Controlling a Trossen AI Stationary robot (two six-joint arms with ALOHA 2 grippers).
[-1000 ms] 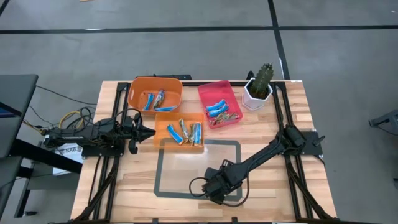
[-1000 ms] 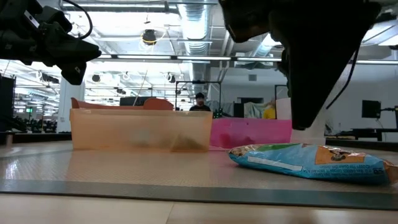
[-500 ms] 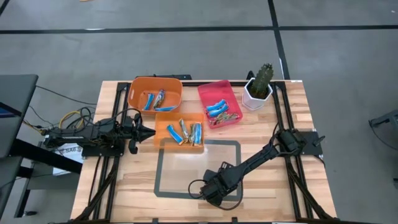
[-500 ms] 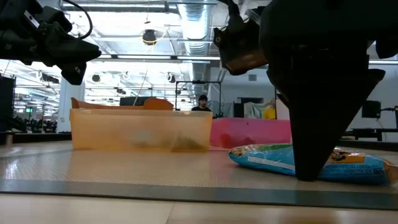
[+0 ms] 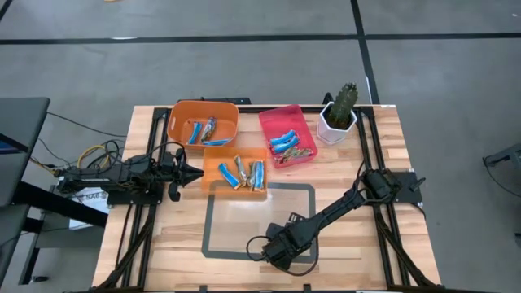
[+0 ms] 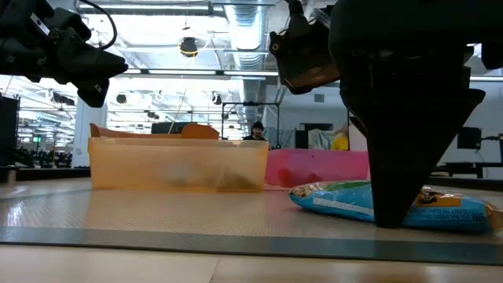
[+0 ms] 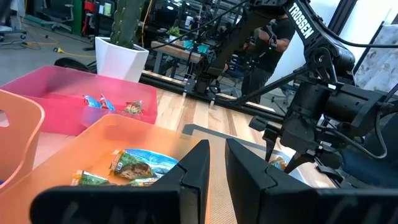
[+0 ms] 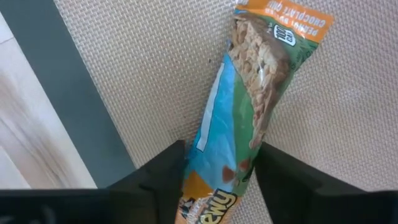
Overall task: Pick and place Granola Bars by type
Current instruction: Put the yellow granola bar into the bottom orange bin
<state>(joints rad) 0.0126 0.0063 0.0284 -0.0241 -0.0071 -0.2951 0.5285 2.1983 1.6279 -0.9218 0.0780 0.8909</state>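
One granola bar (image 8: 249, 106) in a blue, green and orange wrapper lies flat on the grey mat (image 5: 244, 220), near the table's front edge. My right gripper (image 8: 221, 180) points down over it, open. One finger stands at each long edge of the bar, near one end. In the low view the bar (image 6: 338, 200) shows behind the dark right gripper (image 6: 393, 216). More granola bars lie in the orange tray (image 5: 213, 185), the orange bin (image 5: 181, 114) and the pink bin (image 5: 277, 118). My left gripper (image 5: 195, 172) waits shut, level, at the tray's left side. My right gripper comes from above, its fingers lying across the bar near the end with the orange patch (image 8: 205, 196). Both fingers (image 8: 165, 177) stand right at the wrapper's long edges; I cannot tell whether they touch it. The bar lies flat on the mat.
A cactus in a white pot (image 5: 335, 124) stands at the back right, beside the pink bin. The mat has a dark border (image 5: 208, 220). Bare wood lies to the left and right of the mat. A person shows far off in the room beyond the table.
My right gripper has come down toward the mat, and its fingers now stand astride the granola bar. The bar has stayed where it was.
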